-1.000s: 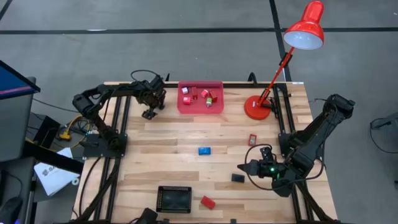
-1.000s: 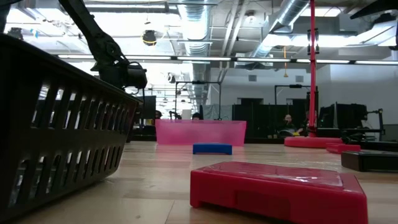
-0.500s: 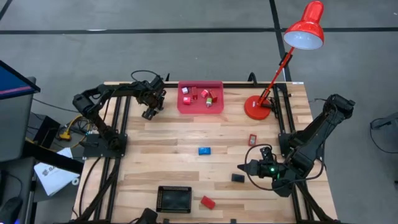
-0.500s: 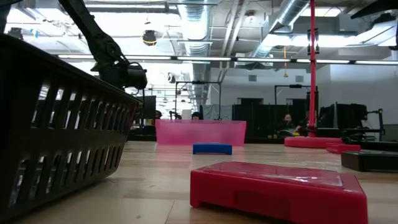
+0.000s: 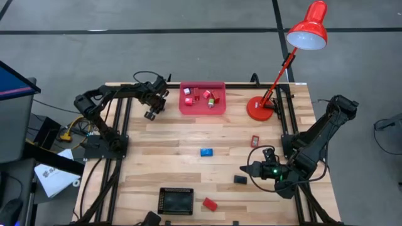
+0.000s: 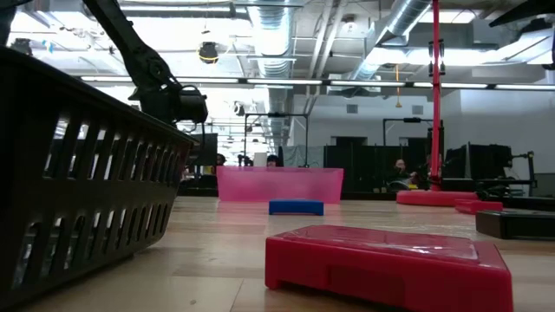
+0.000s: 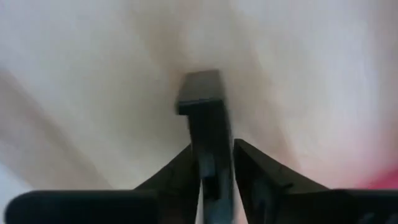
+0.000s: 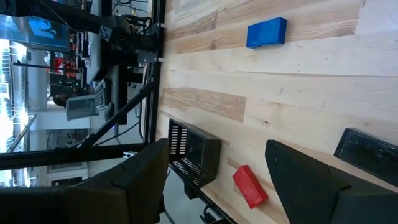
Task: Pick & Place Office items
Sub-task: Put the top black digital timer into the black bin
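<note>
My left gripper (image 5: 151, 113) stands at the far left of the table, just left of the pink tray (image 5: 202, 107), shut on a small black rectangle (image 7: 200, 93). The tray holds several small red pieces (image 5: 207, 95). My right gripper (image 5: 246, 169) hovers open at the near right, level, beside another black rectangle (image 5: 240, 179), touching nothing. A blue block (image 5: 206, 151), a small red piece (image 5: 255, 140) and a red block (image 5: 210, 203) lie flat on the wood. My left gripper pinches the black rectangle between its two fingers (image 7: 258, 171), which lie along its long sides (image 7: 211, 155). The fingers point down from above. The piece's free end (image 7: 200, 87) sticks out past the fingertips; whether it rests on the table, I cannot tell.
A black slotted basket (image 5: 176, 201) sits at the near edge, and its wall fills the left of the low view. The red desk lamp's base (image 5: 259, 110) stands at the far right, its shade over the table's far corner. Bare wood lies between tray and blue block.
My left gripper has shut its fingers on the black rectangle beside the pink tray and barely moved. My right gripper has kept still.
</note>
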Robot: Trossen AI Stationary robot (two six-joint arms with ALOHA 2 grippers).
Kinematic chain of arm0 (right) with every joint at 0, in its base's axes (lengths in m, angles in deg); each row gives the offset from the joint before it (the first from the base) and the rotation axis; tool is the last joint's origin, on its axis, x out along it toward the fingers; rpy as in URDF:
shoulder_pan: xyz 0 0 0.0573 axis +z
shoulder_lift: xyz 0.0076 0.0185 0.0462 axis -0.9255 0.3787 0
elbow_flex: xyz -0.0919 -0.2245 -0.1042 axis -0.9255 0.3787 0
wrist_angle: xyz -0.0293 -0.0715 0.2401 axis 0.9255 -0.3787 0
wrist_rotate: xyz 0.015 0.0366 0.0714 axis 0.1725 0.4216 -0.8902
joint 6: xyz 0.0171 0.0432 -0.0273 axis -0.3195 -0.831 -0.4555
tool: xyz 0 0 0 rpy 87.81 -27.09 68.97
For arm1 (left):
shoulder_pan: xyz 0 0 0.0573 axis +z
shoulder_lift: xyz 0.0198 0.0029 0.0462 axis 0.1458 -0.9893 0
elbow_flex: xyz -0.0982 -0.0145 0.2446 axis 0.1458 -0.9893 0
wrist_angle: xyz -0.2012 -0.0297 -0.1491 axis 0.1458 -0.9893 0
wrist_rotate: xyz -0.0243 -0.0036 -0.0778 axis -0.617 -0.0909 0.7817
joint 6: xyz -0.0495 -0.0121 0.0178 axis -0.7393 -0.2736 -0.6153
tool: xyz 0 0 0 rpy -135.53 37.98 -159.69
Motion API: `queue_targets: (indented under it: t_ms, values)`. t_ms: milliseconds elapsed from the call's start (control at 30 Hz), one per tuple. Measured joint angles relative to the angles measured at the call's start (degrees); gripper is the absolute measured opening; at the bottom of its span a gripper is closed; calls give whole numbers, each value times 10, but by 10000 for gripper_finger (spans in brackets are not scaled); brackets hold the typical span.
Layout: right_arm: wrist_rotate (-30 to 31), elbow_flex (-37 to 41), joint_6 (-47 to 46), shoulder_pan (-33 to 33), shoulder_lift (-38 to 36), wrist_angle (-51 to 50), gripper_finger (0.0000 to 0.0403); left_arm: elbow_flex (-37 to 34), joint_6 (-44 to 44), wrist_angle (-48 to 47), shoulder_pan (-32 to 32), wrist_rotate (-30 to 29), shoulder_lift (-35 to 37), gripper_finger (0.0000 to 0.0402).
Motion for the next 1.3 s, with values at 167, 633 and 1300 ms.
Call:
queue_targets:
  t_ms: [167, 633, 1300]
  values:
    - [0, 0, 3, 0, 0, 0, 260, 0, 0, 1, -6, -10, 24, 56]
    - [30, 0, 11, 9, 0, -9, 260, 1, 59, -41, -76, -24, 195, 54]
    - [26, 0, 5, 41, 0, -4, 260, 1, -142, -42, -691, -55, 240, 61]
